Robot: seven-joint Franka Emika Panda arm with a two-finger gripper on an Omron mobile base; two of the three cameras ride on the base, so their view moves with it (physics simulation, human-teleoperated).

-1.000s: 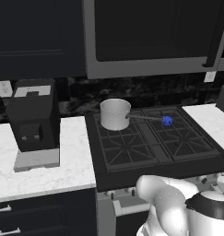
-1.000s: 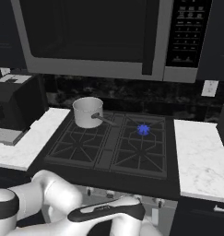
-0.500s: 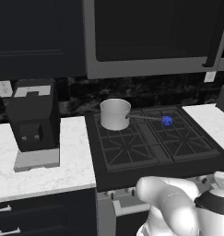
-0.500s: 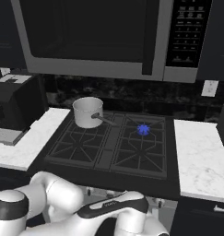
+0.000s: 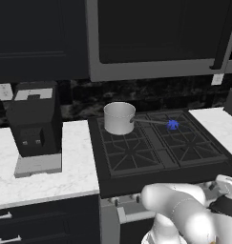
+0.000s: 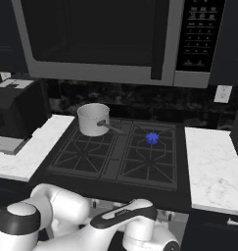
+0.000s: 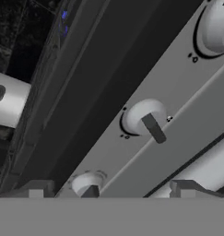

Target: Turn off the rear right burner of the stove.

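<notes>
Dark cabinets and a big microwave (image 6: 96,41) hung over the white marble worktop (image 5: 55,167), and the stove (image 5: 136,176) sat sunk between its two stretches. At the back right of the stove the rear right burner (image 6: 152,138) was lit, a small blue flame at the middle of its grate; a steel pot (image 6: 93,118) stood on the rear left grate with its handle reaching toward that flame.

Down on the stove's grey front ran a row of knobs, seen close from the hand's own camera. One knob (image 7: 145,119) lay a little ahead of the pincer (image 7: 109,190) and roughly in line with it, its dark pointer bar lying slantwise across the picture, off the line between the two fingertips. A second knob (image 7: 87,185) sat right at the picture's lower edge, close between the fingertips, and a third knob (image 7: 215,30) stood well off at the upper corner. Which of these governs the lit burner I could not tell.

The pincer stood spread wide, pinching nothing, both tips apart from every knob. To my mind the coming move hung on picking the right knob and rolling the hand so the fingers could straddle its bar.
</notes>
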